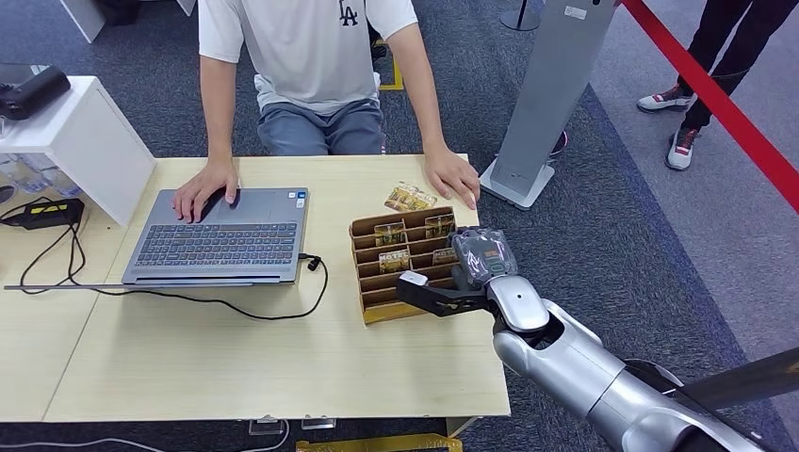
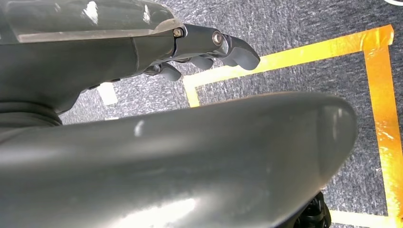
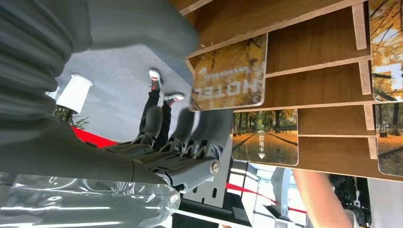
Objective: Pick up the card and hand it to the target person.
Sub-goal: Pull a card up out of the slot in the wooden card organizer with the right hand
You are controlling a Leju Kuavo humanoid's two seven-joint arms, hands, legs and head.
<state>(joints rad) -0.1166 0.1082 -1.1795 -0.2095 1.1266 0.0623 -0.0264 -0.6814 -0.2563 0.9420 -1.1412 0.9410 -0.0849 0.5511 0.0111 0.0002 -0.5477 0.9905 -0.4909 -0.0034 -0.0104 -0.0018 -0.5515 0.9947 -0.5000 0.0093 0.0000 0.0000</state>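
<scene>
Wooden card rack [image 1: 377, 282] sat on the table [image 1: 188, 358] — cards [image 1: 394, 259] slotted in it. Right hand [image 1: 443, 287] reached at the rack's near-right side, fingers [image 3: 185, 128] apart, grasping nothing; left hand [image 2: 209, 47] hung loosely curled, empty, away from the rack.

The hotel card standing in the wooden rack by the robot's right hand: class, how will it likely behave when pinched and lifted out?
The hotel card looks thin, flat and straight-edged, so it is probably stiff and light. Its glossy printed face suggests it may slip between the fingers of the right hand. It stands in a slot of the wooden rack, so it should slide out rather than tip.
</scene>
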